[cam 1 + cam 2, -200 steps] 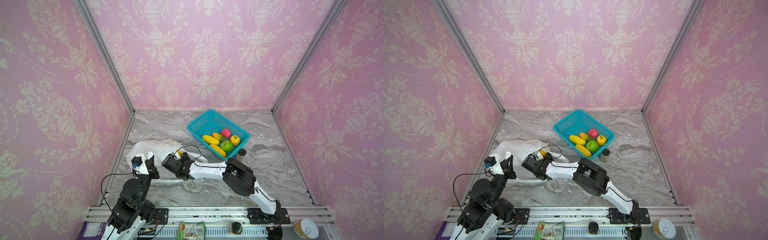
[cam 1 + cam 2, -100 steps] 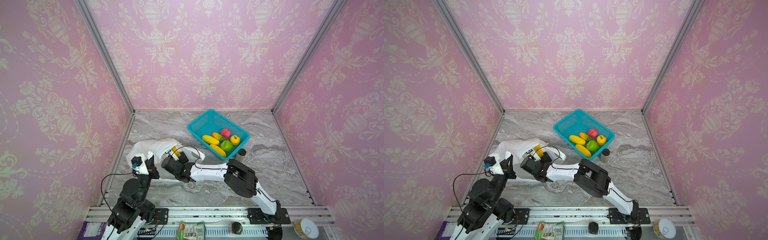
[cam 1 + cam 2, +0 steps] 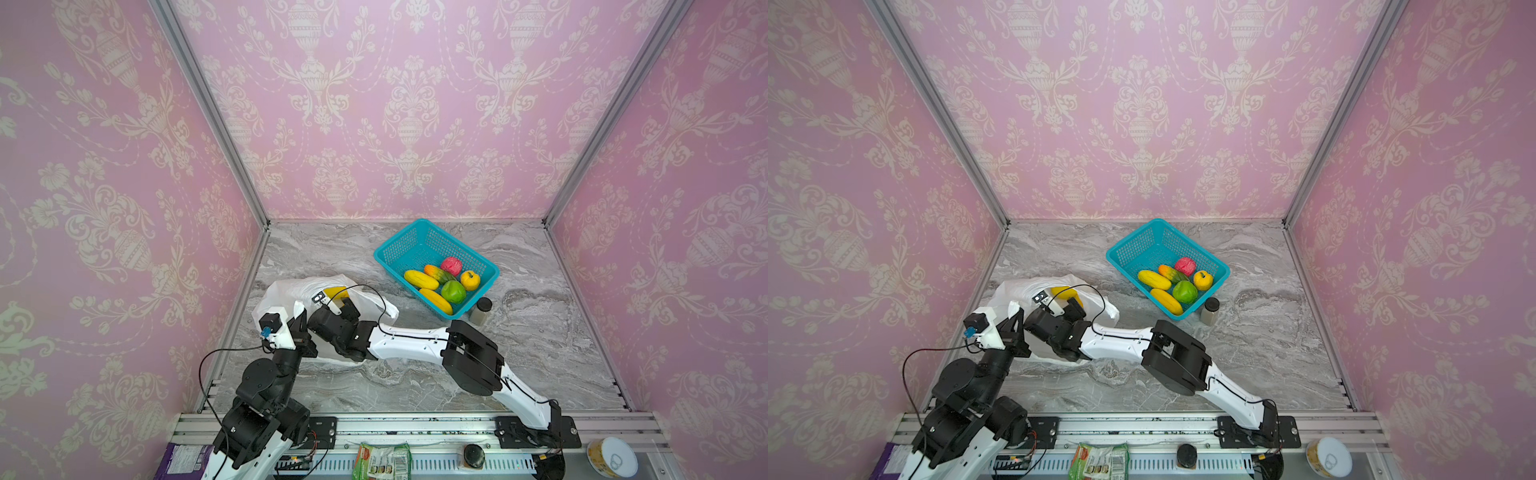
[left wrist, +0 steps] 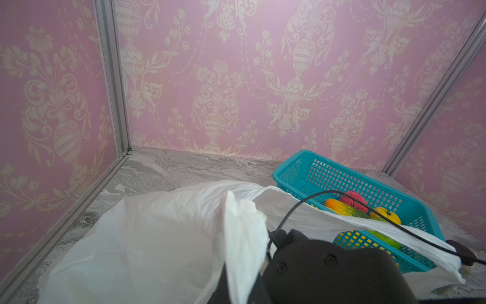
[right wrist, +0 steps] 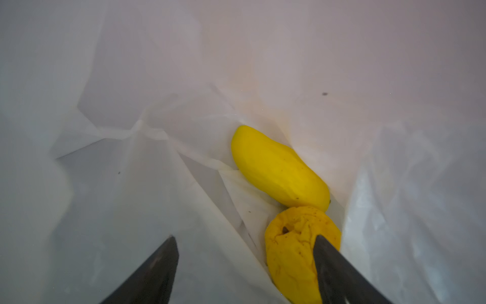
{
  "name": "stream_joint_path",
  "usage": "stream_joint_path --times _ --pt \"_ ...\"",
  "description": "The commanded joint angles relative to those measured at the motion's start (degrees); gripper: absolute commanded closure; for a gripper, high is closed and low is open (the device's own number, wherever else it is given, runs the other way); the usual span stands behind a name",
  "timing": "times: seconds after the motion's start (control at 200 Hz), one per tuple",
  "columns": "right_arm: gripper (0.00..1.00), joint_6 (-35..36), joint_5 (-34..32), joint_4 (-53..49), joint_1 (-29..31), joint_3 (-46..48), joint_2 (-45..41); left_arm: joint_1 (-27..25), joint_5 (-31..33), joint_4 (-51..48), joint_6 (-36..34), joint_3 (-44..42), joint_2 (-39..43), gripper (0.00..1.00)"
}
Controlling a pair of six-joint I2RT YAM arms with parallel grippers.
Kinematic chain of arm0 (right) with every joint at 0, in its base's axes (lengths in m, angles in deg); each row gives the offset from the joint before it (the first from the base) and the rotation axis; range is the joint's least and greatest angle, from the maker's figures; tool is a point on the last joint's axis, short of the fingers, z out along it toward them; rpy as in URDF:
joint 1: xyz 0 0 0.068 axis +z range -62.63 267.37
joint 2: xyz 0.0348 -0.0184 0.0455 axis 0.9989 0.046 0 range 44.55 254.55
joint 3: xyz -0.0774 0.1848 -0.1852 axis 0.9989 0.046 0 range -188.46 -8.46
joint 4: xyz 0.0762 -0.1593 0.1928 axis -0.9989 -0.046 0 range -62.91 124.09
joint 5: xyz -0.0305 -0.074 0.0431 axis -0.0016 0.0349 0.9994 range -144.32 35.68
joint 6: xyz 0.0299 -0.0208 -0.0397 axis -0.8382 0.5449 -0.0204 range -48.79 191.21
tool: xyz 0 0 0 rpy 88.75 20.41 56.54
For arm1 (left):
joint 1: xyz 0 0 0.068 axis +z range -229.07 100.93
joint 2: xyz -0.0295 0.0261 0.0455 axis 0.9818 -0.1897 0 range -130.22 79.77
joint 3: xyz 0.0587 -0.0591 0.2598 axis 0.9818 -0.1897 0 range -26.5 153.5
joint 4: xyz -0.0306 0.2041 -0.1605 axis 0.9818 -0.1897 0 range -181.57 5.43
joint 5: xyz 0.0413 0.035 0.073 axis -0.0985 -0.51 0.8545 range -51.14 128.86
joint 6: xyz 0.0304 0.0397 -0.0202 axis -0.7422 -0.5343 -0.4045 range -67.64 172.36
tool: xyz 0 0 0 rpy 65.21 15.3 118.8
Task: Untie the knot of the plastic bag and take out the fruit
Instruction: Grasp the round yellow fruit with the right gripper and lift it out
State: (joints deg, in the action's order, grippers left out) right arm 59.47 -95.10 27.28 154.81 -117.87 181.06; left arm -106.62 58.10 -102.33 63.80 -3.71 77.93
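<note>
My right gripper (image 5: 244, 237) gapes inside the plastic bag (image 5: 126, 189), left gripper (image 3: 300, 324) clamped on its edge; closing off-centre may pinch film, not the wrinkled yellow fruit (image 5: 289, 252).

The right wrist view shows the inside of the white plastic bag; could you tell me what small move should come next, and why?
Probably shift the right gripper sideways onto the round, wrinkled yellow fruit and close. Its jaws stand open inside the thin white plastic bag, one finger overlapping that fruit, which lies nearer than the elongated yellow fruit.
</note>
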Motion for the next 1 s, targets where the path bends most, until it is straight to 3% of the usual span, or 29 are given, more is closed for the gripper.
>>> stream_joint_path --times 0.0,0.47,0.58,0.746,0.996 --pt "0.15 -0.82 -5.93 -6.31 -1.25 -1.34 2.09 -0.20 -1.40 -1.67 -0.30 1.31 0.44 1.00" --pt "0.11 -6.94 0.65 -10.90 -5.58 -0.27 5.14 -0.16 -0.98 -1.33 -0.63 1.37 0.44 1.00" --pt "0.17 -7.96 1.40 -10.76 -5.69 0.86 5.27 -0.18 -0.79 -1.29 -0.68 1.55 0.44 1.00" --pt "0.36 -8.84 2.67 -10.16 -5.60 4.23 2.45 -0.15 -0.61 -0.64 -0.92 0.90 0.44 1.00" --pt "0.51 -6.21 7.74 -3.35 -3.04 15.41 -12.50 -0.14 -1.11 0.07 -1.11 0.24 0.33 1.00"
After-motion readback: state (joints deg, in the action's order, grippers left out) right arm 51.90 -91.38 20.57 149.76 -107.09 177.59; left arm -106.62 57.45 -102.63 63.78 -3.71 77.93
